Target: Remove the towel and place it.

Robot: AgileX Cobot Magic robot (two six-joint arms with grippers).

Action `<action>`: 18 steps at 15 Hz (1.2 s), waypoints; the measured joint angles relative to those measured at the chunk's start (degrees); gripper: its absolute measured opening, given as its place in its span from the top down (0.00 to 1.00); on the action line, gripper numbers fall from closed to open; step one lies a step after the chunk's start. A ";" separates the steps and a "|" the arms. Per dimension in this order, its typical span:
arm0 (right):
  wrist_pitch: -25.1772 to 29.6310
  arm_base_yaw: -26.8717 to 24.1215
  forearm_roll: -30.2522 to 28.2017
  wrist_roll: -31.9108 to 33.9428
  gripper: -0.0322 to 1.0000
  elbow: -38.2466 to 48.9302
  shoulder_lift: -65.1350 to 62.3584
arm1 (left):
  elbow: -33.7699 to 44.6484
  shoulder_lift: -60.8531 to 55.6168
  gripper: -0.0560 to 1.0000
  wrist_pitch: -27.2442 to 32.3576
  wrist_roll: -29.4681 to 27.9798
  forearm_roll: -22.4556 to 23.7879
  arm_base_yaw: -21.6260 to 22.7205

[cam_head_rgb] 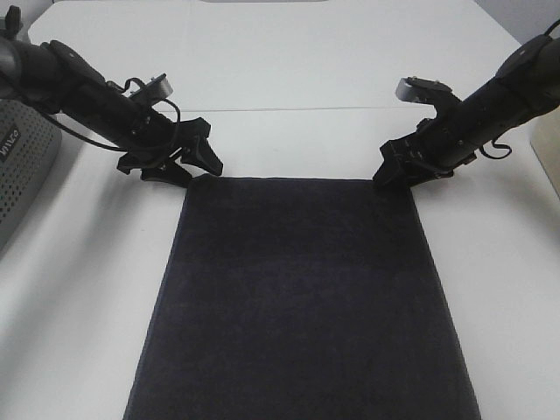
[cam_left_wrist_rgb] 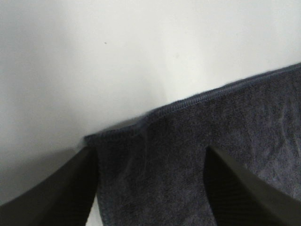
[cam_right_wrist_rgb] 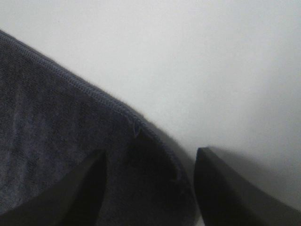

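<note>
Towel (cam_head_rgb: 302, 297) lies flat on the white worktop (cam_head_rgb: 289, 79), filling the lower centre of the frame. Left pincer (cam_head_rgb: 199, 166) sits at its upper left corner, right pincer (cam_head_rgb: 395, 171) at its upper right. Both stand wide, straddling a corner, not clamped. Grey basket (cam_head_rgb: 22, 171) at left edge.

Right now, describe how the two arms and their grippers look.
Both arms are matte black tubes with loose black cables alongside. Each carries a black camera block near the wrist. The left gripper and right gripper end in black, wedge-shaped fingers with faintly ribbed faces.
</note>
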 joint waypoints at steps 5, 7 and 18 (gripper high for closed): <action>-0.17 0.00 -0.23 0.00 0.53 0.00 0.11 | 0.00 0.34 0.54 -0.69 0.11 1.03 0.00; -0.17 0.00 -0.34 0.00 0.69 0.00 0.52 | 0.00 0.46 0.69 -1.15 0.00 1.43 0.00; -7.45 0.00 -0.52 4.70 0.96 -1.78 0.80 | 0.06 0.74 0.94 -10.43 -0.06 2.29 -0.52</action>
